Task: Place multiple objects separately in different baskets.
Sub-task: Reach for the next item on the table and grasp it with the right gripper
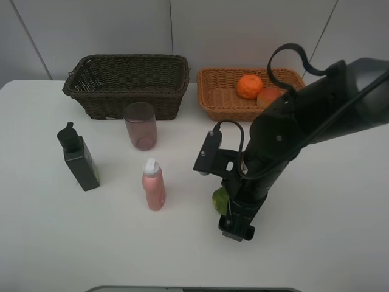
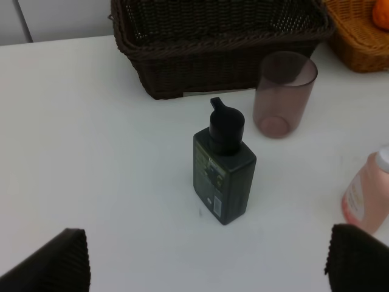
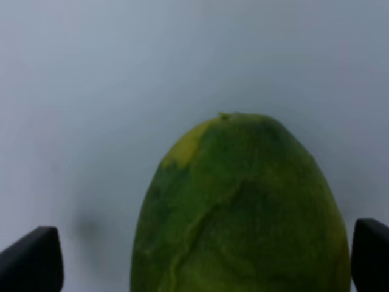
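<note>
R arm | I am seeing the right gripper (image 3: 200, 258) with jaws wide apart, low over the table (image 1: 328, 243) | green fruit (image 3: 243, 207) lying between them, long axis pointing away from the claw | left gripper (image 2: 206, 261) likewise apart, facing the black pump bottle (image 2: 223, 176)

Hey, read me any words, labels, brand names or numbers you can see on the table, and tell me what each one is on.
Nothing here can be read out.
Black rectangular plastic pump bottle: a printed label on one side, too small and blurred to read.
Dark brown woven wicker basket: a pale tag at its foot, no legible text.
Pink white-capped bottle, translucent pink cup, green oval fruit: no print visible.
</note>
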